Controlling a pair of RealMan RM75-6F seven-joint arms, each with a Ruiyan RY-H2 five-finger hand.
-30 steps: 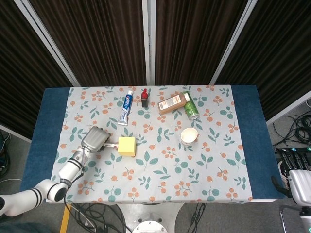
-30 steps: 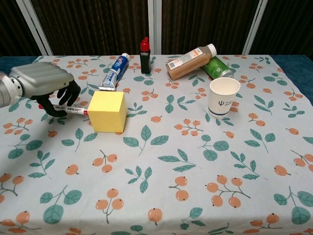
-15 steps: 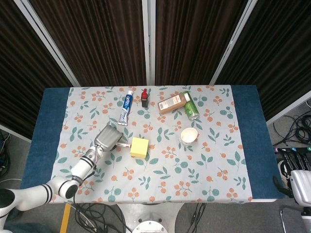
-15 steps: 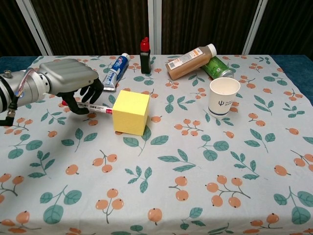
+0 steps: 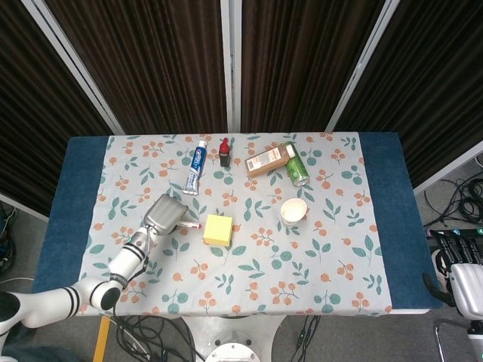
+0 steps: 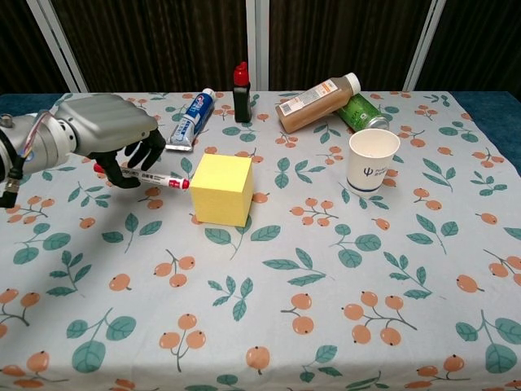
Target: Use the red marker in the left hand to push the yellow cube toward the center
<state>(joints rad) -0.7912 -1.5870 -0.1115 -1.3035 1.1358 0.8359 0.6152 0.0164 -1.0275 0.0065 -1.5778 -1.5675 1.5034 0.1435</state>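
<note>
The push is judged to be under way: the red marker point(image 6: 145, 176) is held low over the desk point(image 6: 326, 326) by the left hand point(image 6: 106, 134), its red tip set at, or just short of, the cube's point(image 6: 221, 189) left face; actual contact cannot be told from either view. The fingers point(image 6: 138, 155) are curled around the marker's barrel, with the tip projecting toward the cube. The cube is seen left of the desk's middle, on the floral cloth, with the cup point(image 6: 374, 159) well apart to its right and the toothpaste point(image 6: 190, 119) behind it. The fingers themselves are kept clear of the cube, to its left; only the marker spans the gap. For the next move, a steady sideways drive to the right is called for, with the tip held against the middle of the face so that the cube is slid and not turned. The right hand is seen only in the head view.
</note>
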